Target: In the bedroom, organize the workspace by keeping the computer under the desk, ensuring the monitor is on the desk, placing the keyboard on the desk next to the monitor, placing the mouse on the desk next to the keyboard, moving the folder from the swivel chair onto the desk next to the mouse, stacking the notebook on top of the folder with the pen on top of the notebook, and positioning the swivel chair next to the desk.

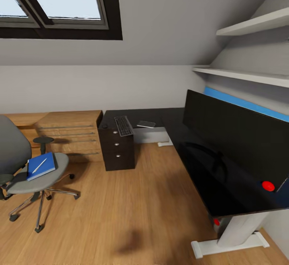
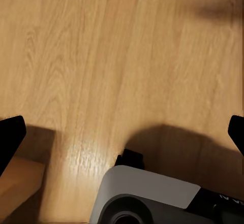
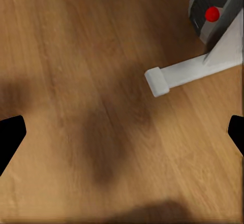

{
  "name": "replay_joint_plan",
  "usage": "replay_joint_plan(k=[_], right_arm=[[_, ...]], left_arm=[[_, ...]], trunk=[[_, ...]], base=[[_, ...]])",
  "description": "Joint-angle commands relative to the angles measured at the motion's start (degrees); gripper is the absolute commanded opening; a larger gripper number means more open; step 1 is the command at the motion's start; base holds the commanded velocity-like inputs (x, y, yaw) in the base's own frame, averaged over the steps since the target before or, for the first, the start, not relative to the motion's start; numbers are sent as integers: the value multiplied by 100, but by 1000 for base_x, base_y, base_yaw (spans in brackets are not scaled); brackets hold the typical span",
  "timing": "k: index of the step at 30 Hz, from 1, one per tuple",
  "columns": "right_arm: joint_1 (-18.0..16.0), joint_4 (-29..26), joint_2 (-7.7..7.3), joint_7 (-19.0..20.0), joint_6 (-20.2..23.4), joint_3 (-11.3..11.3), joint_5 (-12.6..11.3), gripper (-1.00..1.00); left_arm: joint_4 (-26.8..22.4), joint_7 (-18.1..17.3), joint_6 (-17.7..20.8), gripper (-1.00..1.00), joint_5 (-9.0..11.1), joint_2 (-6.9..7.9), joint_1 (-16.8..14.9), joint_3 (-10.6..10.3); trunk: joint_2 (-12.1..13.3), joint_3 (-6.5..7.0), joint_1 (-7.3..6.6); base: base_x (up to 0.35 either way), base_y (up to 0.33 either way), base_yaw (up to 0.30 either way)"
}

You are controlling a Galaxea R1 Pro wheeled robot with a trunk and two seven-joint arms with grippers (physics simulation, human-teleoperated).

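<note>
Head view, one folder (image 1: 41, 166), one pen (image 1: 39, 165), perhaps.

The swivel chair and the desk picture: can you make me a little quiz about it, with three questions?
1. True or false: the blue folder lies on the seat of the swivel chair.
2. What lies on top of the folder? A) the keyboard B) the pen C) a cup
3. Fill in: the keyboard lies on the ____, above the dark drawer unit.

Key
1. True.
2. B: the thin white pen lies slanted across the folder.
3. Desk: it lies on the glossy black desk, far along from the monitor.
</note>
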Motion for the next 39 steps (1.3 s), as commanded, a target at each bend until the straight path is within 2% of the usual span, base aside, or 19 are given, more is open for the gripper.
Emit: replay_joint_plan(k=[1, 10, 23, 39], right_arm=[[-6, 13, 5, -36, -12, 48, 0, 100], [-6, 13, 5, -36, -12, 48, 0, 100], [-6, 13, 5, -36, -14, 48, 0, 100], [-6, 13, 6, -36, -14, 48, 0, 100]], left_arm=[[-18, 20, 23, 100, 43, 0, 3, -6], [-18, 20, 18, 100, 43, -3, 3, -6], [-18, 20, 18, 100, 43, 2, 3, -6], [-18, 20, 21, 100, 43, 2, 3, -6]], trunk=[[-4, -6, -1], [-4, -6, -1], [-4, -6, -1], [-4, -6, -1]], base=[[-151, -146, 0], [-154, -171, 0], [-159, -276, 0], [-25, -311, 0]])
